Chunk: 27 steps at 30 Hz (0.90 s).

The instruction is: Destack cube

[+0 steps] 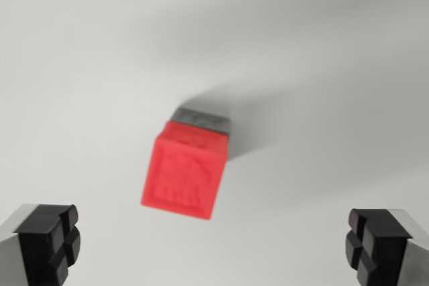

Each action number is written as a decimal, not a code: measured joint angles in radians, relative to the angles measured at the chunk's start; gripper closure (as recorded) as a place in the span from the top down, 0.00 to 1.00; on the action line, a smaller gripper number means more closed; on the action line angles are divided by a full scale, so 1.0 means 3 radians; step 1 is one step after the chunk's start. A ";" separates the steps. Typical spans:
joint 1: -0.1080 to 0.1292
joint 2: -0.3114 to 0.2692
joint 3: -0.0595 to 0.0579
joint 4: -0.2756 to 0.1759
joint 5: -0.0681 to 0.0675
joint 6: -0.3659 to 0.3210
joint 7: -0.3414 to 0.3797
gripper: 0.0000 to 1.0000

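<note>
only blurred embossing marks red cube (186,173) atop grey cube (201,120).

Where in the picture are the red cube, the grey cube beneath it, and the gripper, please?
red cube (184,175): wrist view, middle of its embossed top face.
grey cube (201,120): wrist view, visible strip beyond the red cube's far edge.
gripper (213,246): wrist view, midway between the open jaws.

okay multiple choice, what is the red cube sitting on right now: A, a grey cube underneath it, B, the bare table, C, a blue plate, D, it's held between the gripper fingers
A: the red cube sits on a grey cube, whose edge peeks out at its far side, while the gripper is open with its fingers wide apart and touching nothing.
</note>
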<state>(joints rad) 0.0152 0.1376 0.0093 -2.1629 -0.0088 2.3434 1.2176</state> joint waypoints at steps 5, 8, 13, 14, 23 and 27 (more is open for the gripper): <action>0.0050 0.0065 0.0000 -0.0091 -0.0001 0.0123 0.0187 1.00; 0.0075 0.0102 0.0000 -0.0137 -0.0001 0.0188 0.0283 1.00; 0.0127 0.0185 0.0000 -0.0218 -0.0001 0.0317 0.0476 1.00; 0.0133 0.0194 0.0000 -0.0225 -0.0001 0.0330 0.0496 1.00; 0.0226 0.0373 0.0000 -0.0333 0.0003 0.0559 0.0832 1.00; 0.0246 0.0466 0.0000 -0.0354 0.0004 0.0665 0.0881 1.00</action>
<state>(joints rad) 0.0891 0.2773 0.0093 -2.2691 -0.0075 2.5429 1.4819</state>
